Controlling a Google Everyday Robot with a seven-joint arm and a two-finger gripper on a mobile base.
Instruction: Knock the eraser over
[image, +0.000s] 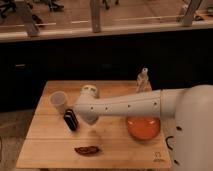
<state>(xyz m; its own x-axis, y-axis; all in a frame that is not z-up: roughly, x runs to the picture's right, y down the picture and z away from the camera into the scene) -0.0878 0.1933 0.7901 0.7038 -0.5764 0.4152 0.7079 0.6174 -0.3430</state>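
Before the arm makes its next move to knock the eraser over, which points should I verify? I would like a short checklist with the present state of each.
1. Eraser stands on the table, not yet knocked over: ok.
2. Gripper shut, at the arm's end close beside the eraser: ok.
3. Gripper touching the eraser: cannot tell.
4. Plastic cup apart from the push path: not ok, it stands just behind the eraser and may be hit.
5. Orange bowl and bottle well away from the eraser: ok.
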